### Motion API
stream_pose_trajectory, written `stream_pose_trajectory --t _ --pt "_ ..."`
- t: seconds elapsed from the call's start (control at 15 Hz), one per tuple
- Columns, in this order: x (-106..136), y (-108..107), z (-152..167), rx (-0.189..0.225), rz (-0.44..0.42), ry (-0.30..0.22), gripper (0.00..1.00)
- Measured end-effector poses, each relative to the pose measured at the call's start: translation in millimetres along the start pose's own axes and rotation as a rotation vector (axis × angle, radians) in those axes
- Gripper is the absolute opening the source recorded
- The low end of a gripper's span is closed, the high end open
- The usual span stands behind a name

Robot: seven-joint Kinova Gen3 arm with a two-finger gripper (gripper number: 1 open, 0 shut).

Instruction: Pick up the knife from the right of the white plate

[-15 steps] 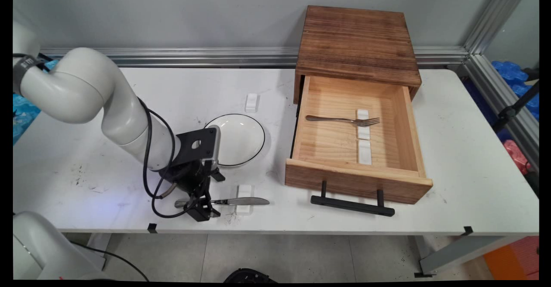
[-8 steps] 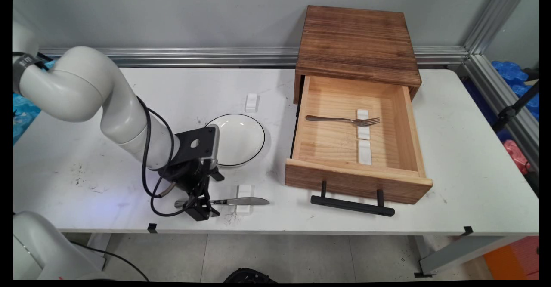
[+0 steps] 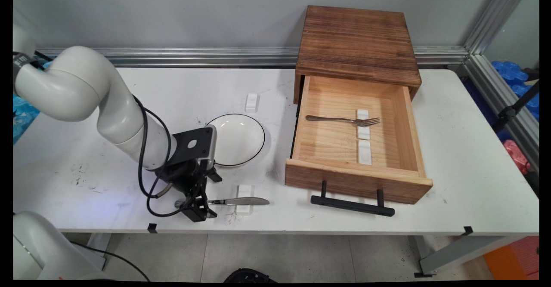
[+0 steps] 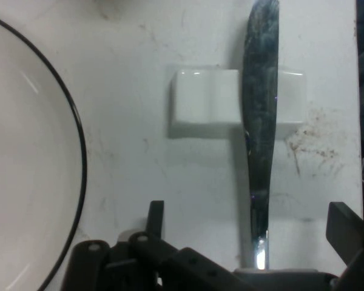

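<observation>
Hand view is showing the gripper (image 4: 249, 254) straddling the knife (image 4: 261, 133) handle with fingers apart, not yet clamping, near the table's (image 3: 473, 149) front edge; thin, stiff, slick steel, bridging a rest (image 4: 206, 103), seems best pinched across the handle.

Main view looks down across the table (image 3: 452, 183); hand view close above; both show the knife (image 3: 241, 201).

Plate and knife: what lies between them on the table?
Only bare, scuffed tabletop separates the plate from the knife and its white rest; the hand view shows this best.
</observation>
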Motion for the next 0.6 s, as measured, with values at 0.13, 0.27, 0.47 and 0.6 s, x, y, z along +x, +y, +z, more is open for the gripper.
stream_pose_trajectory --t 0.13,0.27,0.47,0.6 --pt "-0.4 0.3 -0.2 -0.002 -0.001 0.001 1.00" --pt "-0.3 0.4 0.1 -0.004 -0.001 0.003 1.00" --pt "0.3 0.3 1.0 -0.006 -0.002 0.007 1.00" --pt "0.6 0.4 1.3 -0.007 -0.003 0.009 0.00"
